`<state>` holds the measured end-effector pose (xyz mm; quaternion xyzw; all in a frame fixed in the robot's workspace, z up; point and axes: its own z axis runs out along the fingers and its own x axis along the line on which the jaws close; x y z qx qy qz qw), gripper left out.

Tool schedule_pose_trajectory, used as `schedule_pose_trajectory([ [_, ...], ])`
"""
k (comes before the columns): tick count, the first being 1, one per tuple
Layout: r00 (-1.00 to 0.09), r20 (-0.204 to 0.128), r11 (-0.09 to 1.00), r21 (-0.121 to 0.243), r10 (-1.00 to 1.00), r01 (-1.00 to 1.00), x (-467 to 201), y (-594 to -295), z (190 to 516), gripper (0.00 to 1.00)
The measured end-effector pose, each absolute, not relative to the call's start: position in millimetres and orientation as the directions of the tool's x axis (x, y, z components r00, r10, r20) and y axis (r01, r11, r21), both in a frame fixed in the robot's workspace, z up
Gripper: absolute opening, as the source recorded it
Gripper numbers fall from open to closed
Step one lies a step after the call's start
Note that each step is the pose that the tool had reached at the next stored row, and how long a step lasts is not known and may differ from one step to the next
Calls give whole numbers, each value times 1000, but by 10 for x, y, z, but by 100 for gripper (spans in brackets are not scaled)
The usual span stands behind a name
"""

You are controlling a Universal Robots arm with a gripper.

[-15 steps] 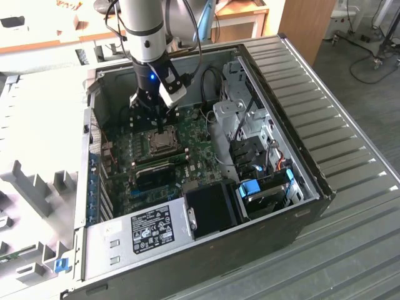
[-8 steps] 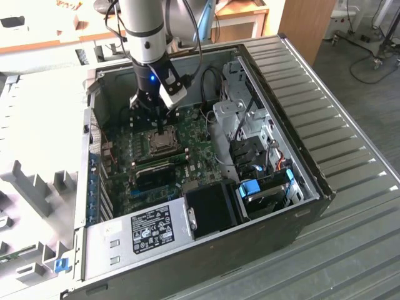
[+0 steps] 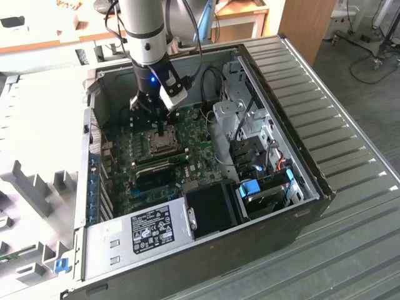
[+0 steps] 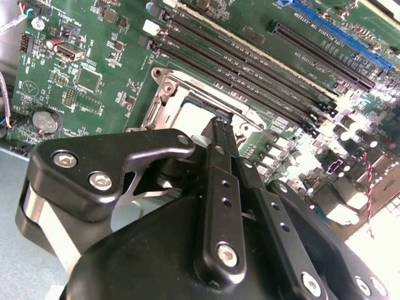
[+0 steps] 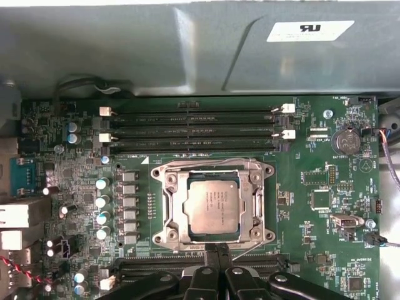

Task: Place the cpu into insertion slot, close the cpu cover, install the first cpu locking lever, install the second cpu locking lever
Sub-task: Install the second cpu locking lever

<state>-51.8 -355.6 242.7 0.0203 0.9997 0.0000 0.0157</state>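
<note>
I see 1 arm reaching down into the open case, its gripper hovering just over the slot on the green board. In both wrist views the 2 fingers sit pressed together, holding nothing, their tips at the socket's edge. In the first wrist view 1 cpu lies flat in the slot, its silver top showing through the cut-out of the cover, which lies down around it. I count 4 long memory slots on each side of the socket, and 1 coin cell well apart from it
</note>
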Motion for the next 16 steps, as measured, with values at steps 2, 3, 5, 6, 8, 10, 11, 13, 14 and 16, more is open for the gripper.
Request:
schedule_pose_trajectory([
  [2, -999, -31, 999, 1, 41, 41, -518, -3567, 2426, 11],
  [3, -999, -31, 999, 1, 41, 41, -518, -3572, 2426, 11],
  [5, -999, -31, 999, 1, 41, 41, -518, -3585, 2425, 11],
  [6, -999, -31, 999, 1, 41, 41, -518, -3591, 2425, 11],
  [8, -999, -31, 999, 1, 41, 41, -518, -3604, 2424, 11],
  [10, -999, -31, 999, 1, 41, 41, -518, -3612, 2423, 11],
  [11, -999, -31, 999, 1, 41, 41, -518, -3615, 2423, 11],
  [13, -999, -32, 999, 1, 41, 41, -521, -3617, 2420, 11],
  [14, -999, -32, 999, 1, 41, 41, -522, -3618, 2418, 11],
  [16, -999, -32, 999, 1, 41, 41, -528, -3620, 2413, 11],
])
